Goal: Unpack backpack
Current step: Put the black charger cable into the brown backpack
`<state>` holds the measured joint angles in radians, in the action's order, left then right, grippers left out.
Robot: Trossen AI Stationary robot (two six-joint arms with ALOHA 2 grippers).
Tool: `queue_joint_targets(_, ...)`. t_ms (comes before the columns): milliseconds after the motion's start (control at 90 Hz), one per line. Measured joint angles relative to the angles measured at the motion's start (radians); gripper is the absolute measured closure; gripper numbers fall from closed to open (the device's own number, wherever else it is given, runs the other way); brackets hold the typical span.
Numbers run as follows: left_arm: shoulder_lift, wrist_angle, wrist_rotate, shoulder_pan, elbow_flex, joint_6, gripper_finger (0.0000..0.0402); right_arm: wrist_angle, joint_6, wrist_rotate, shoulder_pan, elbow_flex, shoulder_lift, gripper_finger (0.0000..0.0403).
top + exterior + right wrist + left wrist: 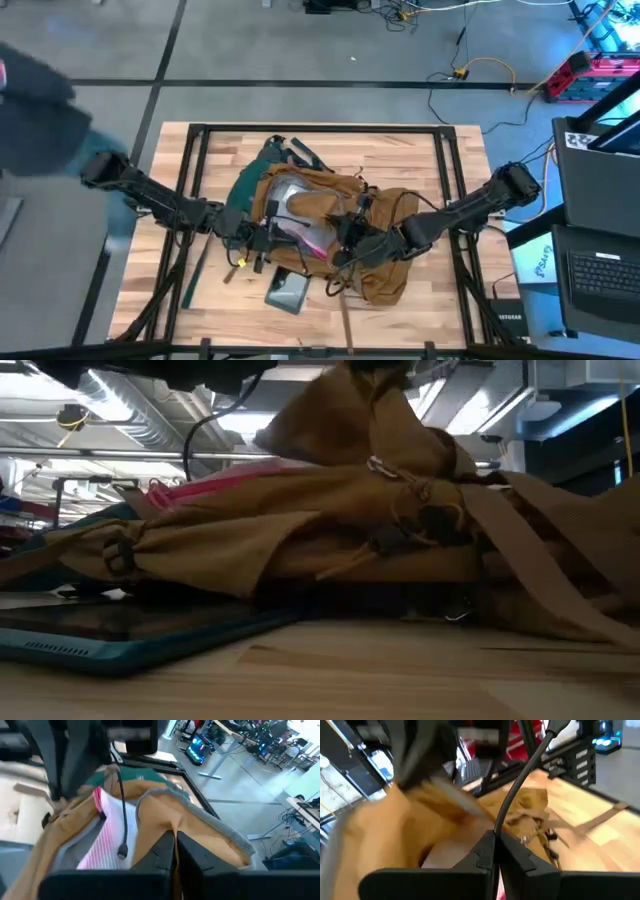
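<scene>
**Both arms at the backpack's mouth**

From above, the backpack (320,225) lay mid-bench (450,165), both arms reaching inward, the left pincer (252,238) and right pincer (350,243) at its opening. At bench level, tan fabric bulked behind a teal tablet (120,635). Each wrist view showed fingers pressed together, the left pinching a black cable, the right tan fabric; a pink-edged pouch (107,842) sat inside.

Backpack (330,530) cut off at right edge in low view; tablet (110,625) partly hidden beneath it.
</scene>
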<state>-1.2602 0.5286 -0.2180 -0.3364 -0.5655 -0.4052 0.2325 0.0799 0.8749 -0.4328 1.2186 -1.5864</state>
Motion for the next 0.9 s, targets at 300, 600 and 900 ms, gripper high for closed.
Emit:
queue_joint_targets(300, -0.023, -0.080, 0.010, 0.093, 0.000, 0.050, 0.0402, 0.005, -0.037, -0.014, -0.023, 0.059, 0.000, 0.0403)
queue_joint_targets(600, -0.135, -0.012, 0.109, 0.236, 0.000, 0.105, 0.0402, 0.014, -0.037, -0.020, -0.019, 0.059, 0.000, 0.0403)
queue_joint_targets(900, -0.172, -0.011, 0.223, 0.314, 0.000, 0.190, 0.0355, 0.035, -0.035, -0.037, -0.019, 0.059, 0.001, 0.0403)
